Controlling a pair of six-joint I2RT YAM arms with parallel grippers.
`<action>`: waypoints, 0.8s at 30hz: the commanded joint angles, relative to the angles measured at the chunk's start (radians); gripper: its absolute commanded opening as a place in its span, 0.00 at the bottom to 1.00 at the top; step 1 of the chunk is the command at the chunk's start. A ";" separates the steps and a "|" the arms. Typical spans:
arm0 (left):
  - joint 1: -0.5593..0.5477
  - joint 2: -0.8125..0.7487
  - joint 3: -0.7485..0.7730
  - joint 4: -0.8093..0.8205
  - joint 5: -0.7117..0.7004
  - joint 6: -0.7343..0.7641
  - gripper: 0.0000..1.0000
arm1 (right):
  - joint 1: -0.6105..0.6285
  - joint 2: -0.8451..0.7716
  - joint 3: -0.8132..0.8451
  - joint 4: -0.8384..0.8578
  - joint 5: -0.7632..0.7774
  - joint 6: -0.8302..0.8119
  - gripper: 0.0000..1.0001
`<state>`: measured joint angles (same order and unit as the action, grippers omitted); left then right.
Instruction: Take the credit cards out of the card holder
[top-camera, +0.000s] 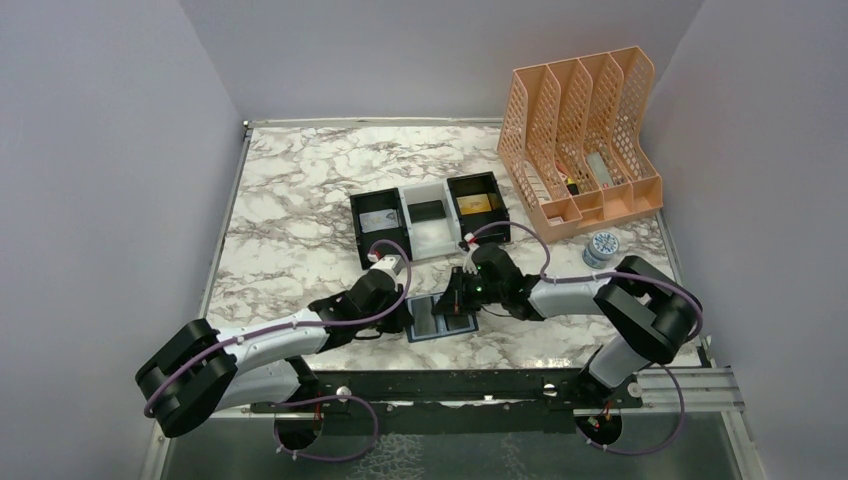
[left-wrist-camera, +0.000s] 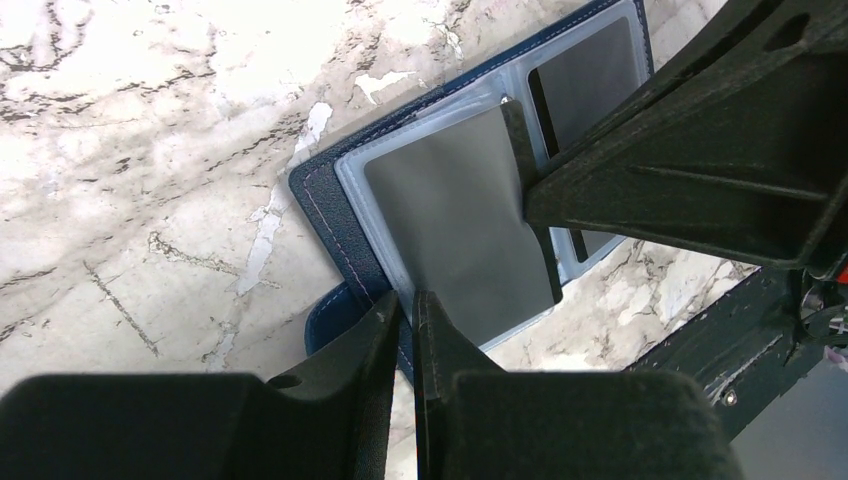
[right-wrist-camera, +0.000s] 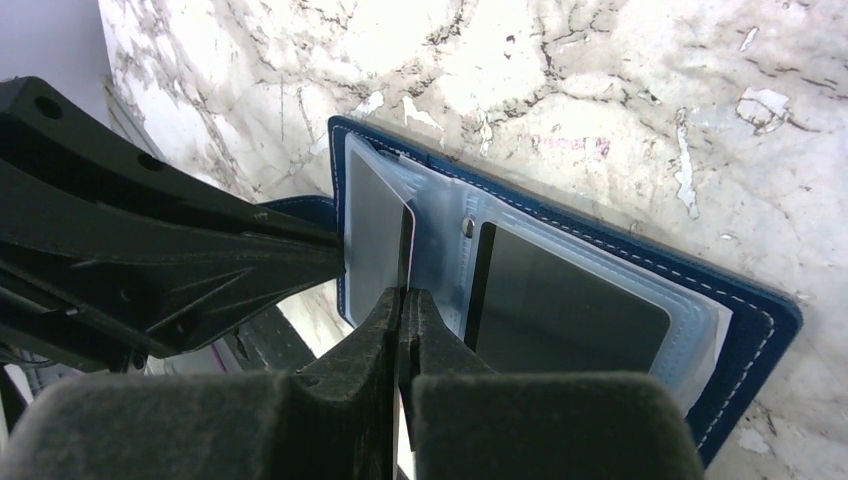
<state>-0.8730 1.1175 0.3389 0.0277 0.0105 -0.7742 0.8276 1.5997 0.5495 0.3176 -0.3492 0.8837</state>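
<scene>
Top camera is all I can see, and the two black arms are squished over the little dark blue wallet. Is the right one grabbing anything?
Observer: Yes. Its wrist view shows the right gripper shut on the edge of a thin silver-grey plastic card in the dark navy folding card holder.
Operator: What about the left one?
Observer: The left gripper pinches the holder's edge right beside that card, its jaws nearly together.
Operator: Are there more cards inside?
Observer: One flat dark card sits tucked in the holder's other half.
</scene>
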 joint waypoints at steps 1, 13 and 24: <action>-0.006 0.004 -0.011 -0.006 -0.012 0.008 0.13 | 0.005 -0.044 -0.015 -0.057 0.016 -0.036 0.01; -0.007 0.003 -0.003 -0.005 -0.017 -0.003 0.21 | -0.015 -0.067 -0.018 -0.060 -0.075 -0.048 0.02; -0.060 0.067 0.078 -0.102 -0.157 -0.007 0.38 | -0.015 -0.017 -0.015 -0.045 -0.055 -0.029 0.02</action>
<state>-0.9157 1.1271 0.3721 0.0051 -0.0517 -0.7979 0.8143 1.5780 0.5411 0.2638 -0.3904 0.8558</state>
